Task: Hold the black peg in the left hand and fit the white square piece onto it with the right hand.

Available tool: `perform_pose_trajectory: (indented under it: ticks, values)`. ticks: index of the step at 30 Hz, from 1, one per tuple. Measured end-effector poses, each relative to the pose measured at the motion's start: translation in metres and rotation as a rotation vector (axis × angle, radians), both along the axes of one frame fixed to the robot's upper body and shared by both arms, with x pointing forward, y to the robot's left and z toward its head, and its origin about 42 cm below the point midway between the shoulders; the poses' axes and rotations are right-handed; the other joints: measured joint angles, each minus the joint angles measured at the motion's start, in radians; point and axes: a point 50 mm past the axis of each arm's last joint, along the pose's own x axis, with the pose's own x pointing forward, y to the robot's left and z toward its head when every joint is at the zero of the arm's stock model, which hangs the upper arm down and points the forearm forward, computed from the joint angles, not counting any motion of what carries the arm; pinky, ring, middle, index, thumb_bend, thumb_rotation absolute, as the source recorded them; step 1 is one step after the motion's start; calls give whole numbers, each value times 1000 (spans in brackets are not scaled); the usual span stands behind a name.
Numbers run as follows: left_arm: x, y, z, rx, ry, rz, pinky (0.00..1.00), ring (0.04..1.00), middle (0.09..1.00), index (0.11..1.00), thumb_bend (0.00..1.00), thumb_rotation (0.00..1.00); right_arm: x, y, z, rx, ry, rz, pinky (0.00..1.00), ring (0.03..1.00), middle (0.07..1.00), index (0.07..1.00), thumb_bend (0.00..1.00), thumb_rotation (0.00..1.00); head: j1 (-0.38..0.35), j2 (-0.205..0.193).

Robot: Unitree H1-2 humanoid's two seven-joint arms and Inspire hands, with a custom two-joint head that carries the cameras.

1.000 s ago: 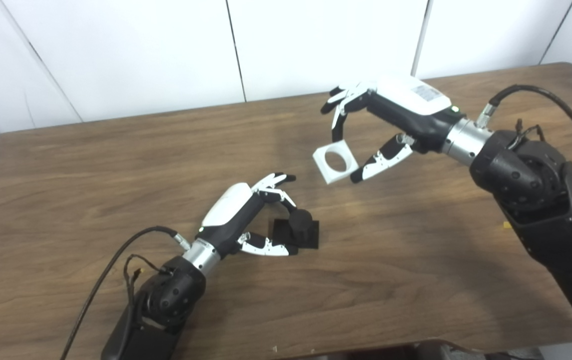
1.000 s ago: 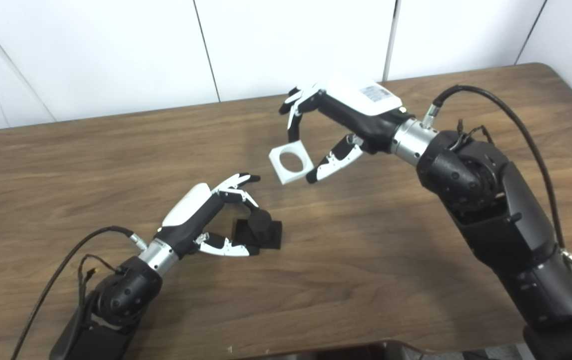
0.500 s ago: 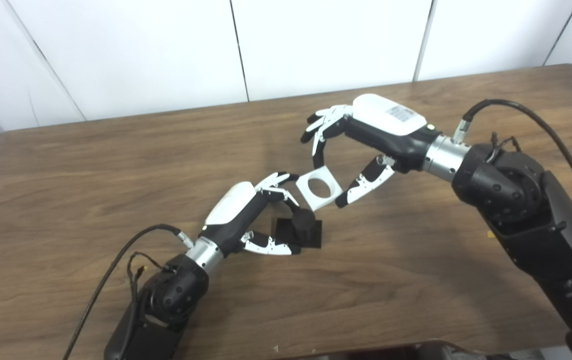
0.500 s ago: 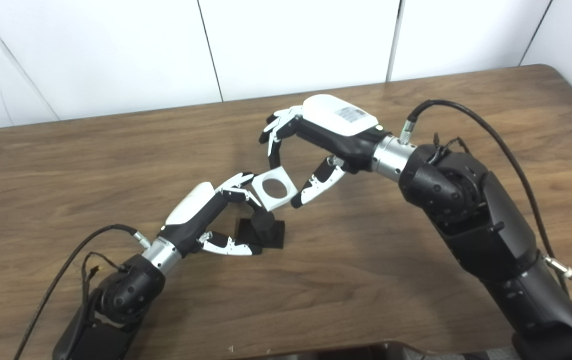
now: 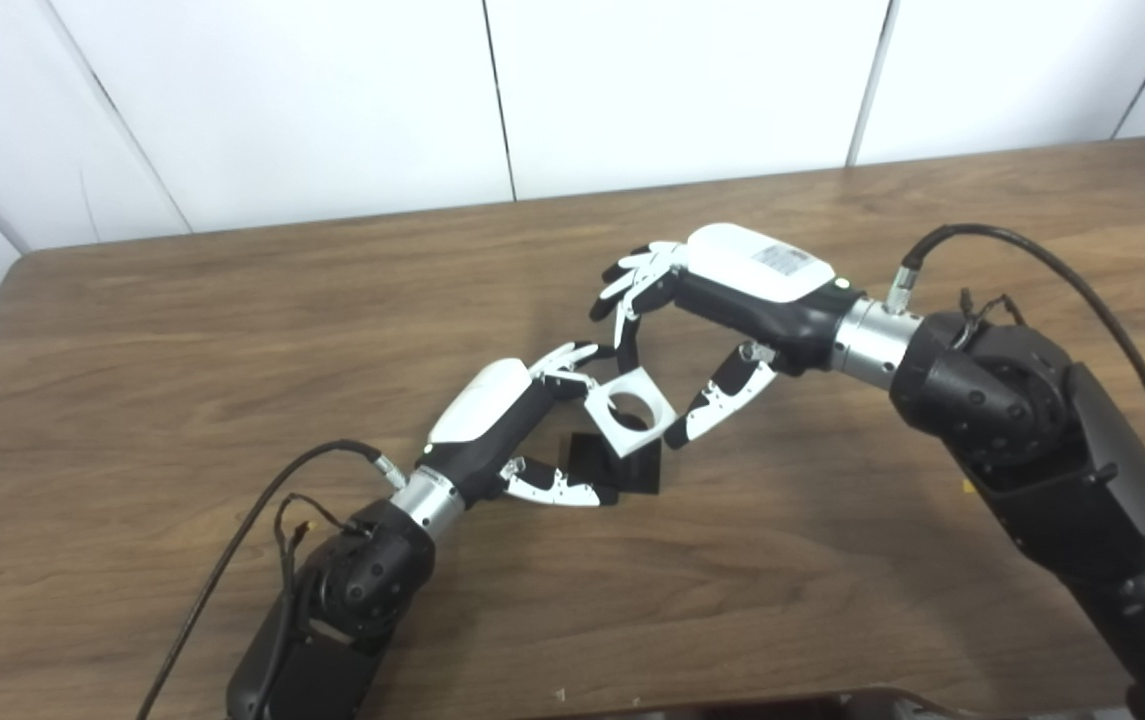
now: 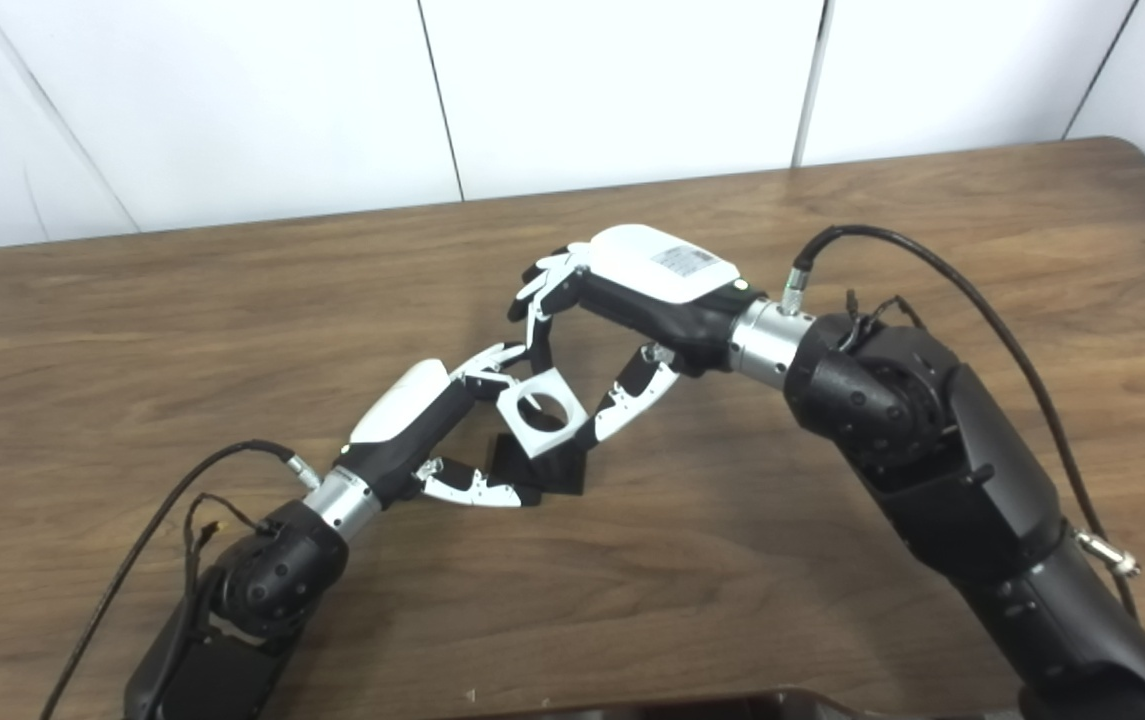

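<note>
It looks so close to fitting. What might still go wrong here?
The white square piece sits tilted over the black peg, so its hole may catch on the peg instead of sliding down. The right hand holds it only by its edges, so it might slip. The left hand's fingers crowd the piece and may get bumped.

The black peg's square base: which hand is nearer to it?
Left. The left hand grips the black peg at its base; the right hand holds the white square piece just above it.
</note>
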Motion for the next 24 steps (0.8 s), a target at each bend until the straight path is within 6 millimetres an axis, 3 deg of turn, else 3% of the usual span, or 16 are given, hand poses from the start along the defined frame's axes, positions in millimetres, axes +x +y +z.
perform_pose_trajectory:
  ticks: [24]
  values:
    - [-1,-2,1,2,6,5,847,979,939,495,519,81,8,5,-19,-36,61,5,923,887,792,479,520,139,5,11]
